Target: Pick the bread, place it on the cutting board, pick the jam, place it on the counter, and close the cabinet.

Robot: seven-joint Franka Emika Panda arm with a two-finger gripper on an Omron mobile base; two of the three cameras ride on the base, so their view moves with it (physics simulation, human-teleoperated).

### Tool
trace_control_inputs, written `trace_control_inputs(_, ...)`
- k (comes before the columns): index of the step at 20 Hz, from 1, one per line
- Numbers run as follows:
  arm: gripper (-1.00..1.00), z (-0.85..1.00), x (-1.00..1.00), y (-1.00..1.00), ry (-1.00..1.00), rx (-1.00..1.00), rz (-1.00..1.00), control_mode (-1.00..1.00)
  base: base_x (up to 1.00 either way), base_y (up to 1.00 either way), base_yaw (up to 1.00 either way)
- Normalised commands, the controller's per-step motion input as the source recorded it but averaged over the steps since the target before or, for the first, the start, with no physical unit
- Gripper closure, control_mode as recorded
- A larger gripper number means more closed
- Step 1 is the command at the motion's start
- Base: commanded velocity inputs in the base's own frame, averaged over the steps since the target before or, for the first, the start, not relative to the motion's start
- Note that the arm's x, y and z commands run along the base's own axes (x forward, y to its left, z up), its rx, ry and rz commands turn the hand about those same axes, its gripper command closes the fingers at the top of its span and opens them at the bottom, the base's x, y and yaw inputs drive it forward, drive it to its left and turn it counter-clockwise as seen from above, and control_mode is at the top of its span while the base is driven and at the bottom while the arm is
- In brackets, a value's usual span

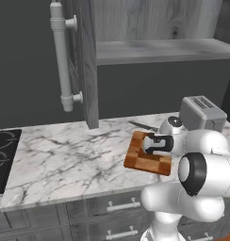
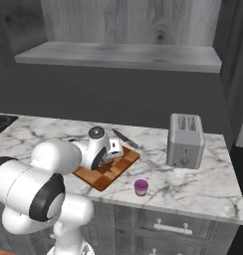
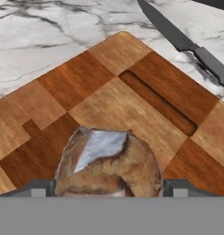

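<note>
The bread, a brown roll with a pale top, sits low over the checkered wooden cutting board between my two fingertips. My gripper has a finger against each side of the roll. From the base views my gripper hangs just above the cutting board. The jam, a small pink-purple jar, stands on the marble counter near its front edge, right of the board. The cabinet door stands open with its long bar handle showing.
A knife lies on the counter just behind the board. A grey toaster stands to the right. The black stovetop is at the far left. The cabinet shelf hangs overhead.
</note>
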Motion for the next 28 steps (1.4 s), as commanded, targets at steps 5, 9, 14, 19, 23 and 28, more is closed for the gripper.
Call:
trace_control_inputs(5,-1.00,0.05,0.00,0.00,-0.01,0.00,0.00,-1.00,0.00,0.00,0.00)
trace_control_inputs(9,-1.00,0.24,0.00,0.00,0.00,0.00,0.00,-1.00,0.00,0.00,0.00)
trace_control_inputs(14,-1.00,0.23,-0.05,0.00,-0.01,0.00,0.00,-1.00,0.00,0.00,0.00)
trace_control_inputs(19,-1.00,0.15,-0.01,0.00,0.00,0.00,0.00,-1.00,0.00,0.00,0.00)
trace_control_inputs(23,-1.00,0.07,0.00,0.00,-0.01,0.00,0.00,-1.00,0.00,0.00,0.00)
trace_control_inputs(28,-1.00,0.00,0.00,0.00,0.00,0.00,0.00,-1.00,0.00,0.00,0.00)
